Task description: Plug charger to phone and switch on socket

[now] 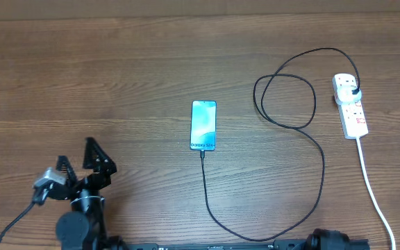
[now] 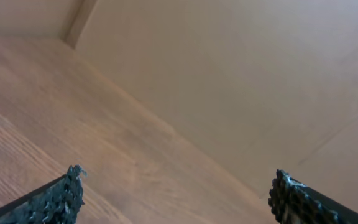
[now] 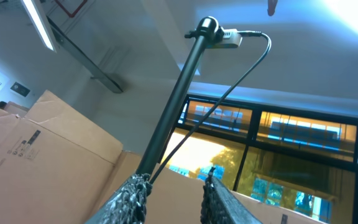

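- On table's (image 1: pixel 117 76) near-left, left gripper (image 1: pixel 76 155) gapes wide, empty.
- Right gripper (image 3: pixel 174 180) points upward, fingers slightly apart, empty.
- Charger (image 1: pixel 204 191) tip meets phone (image 1: pixel 203 125); plug in socket (image 1: pixel 353 114).

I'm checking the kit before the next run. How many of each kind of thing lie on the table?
phone: 1
charger: 1
socket: 1
Total: 3

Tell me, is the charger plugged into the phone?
In, apparently: the charger ends at the phone, touching its bottom edge; the screen glows.
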Robot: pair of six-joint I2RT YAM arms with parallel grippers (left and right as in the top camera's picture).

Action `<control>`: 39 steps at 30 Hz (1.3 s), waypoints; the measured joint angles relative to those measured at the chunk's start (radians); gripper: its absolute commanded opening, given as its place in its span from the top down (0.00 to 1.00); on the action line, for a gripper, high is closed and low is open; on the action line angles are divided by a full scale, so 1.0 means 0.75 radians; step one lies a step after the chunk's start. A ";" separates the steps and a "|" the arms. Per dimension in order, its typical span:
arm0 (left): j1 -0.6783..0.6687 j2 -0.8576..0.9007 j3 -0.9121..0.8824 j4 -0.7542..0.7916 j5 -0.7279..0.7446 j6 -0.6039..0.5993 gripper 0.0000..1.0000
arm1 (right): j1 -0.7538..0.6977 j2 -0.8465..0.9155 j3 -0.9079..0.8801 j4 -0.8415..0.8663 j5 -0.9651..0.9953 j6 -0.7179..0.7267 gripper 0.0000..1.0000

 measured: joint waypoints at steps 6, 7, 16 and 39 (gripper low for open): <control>0.000 0.000 -0.149 0.091 0.010 0.000 0.00 | 0.000 -0.028 -0.011 0.010 -0.005 0.005 0.65; 0.000 0.000 -0.157 0.092 0.011 0.001 0.00 | 0.000 -0.039 -0.019 0.014 -0.006 0.005 0.65; 0.000 0.000 -0.179 0.100 0.007 0.001 0.01 | 0.012 -0.314 -0.214 0.144 -0.044 0.006 0.69; 0.000 0.000 -0.281 0.178 0.116 0.170 0.01 | 0.063 -0.392 -0.355 0.202 -0.046 0.009 0.00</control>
